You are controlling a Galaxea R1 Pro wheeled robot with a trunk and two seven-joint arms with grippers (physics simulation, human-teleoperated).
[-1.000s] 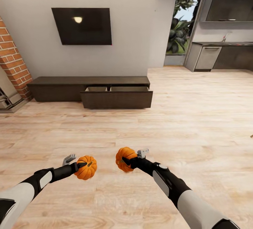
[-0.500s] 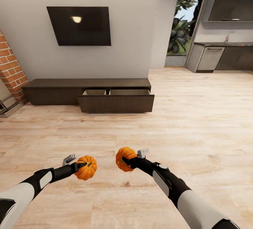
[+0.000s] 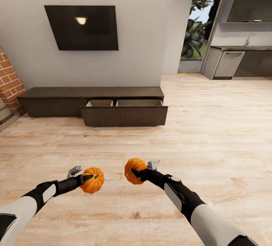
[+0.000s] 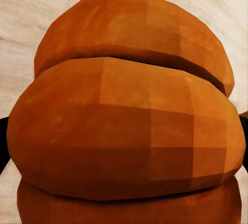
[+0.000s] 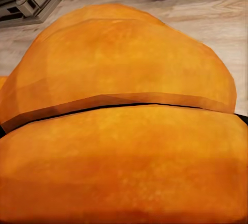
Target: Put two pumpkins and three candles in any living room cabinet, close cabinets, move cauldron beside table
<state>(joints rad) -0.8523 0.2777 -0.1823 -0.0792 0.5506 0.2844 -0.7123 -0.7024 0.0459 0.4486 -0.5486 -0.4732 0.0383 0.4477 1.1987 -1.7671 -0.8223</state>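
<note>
I carry two orange ribbed pumpkins over the wood floor. My left gripper (image 3: 87, 180) is shut on one pumpkin (image 3: 93, 180), whose ribs loom close in the left wrist view (image 4: 124, 121). My right gripper (image 3: 139, 171) is shut on the other pumpkin (image 3: 134, 170), seen close up in the right wrist view (image 5: 124, 126). Ahead, against the wall under the TV, stands the long dark-brown cabinet (image 3: 56, 100). Its drawer (image 3: 124, 112) at the right end is pulled out, showing a pale interior. Candles, cauldron and table are out of view.
A black wall TV (image 3: 83, 27) hangs above the cabinet. The brick fireplace (image 3: 8, 83) is at the left edge. To the right a doorway with greenery (image 3: 194, 30) and dark kitchen units (image 3: 241, 59) lie beyond open wood floor (image 3: 211, 125).
The whole view has shifted: the cabinet and TV appear nearer and further left, the fireplace slides off the left edge. Both grippers hold their pumpkins in the same pose.
</note>
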